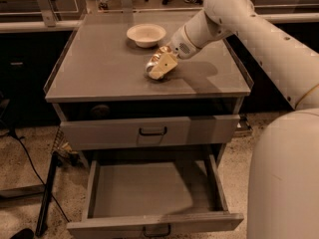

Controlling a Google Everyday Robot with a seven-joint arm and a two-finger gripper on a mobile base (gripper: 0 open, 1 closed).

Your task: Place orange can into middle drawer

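Pick stage, transfer not yet begun. Gripper low over cabinet top, near the cream bowl but apart from it, on the side toward the drawers. Fingers narrowed around the orange can, apparently clamped on it, though contact hard to confirm from this angle. Can tilted, 1 silver end facing left, lower edge at or just above the surface. Nothing else in the grip.

Middle drawer pulled well out, below and forward of the can, floor bare. Closed upper drawer front 1 tier higher, between tabletop and open drawer.

Judged progress: 1 of 3 stages underway (grasp, carry, release).

Next move needs: lift clear of the tabletop, travel forward past the front edge of the top, then descend in front of the upper drawer front into the open cavity. Release low over the drawer floor. Risk: slip of a tilted can in the grip, or roll on release.
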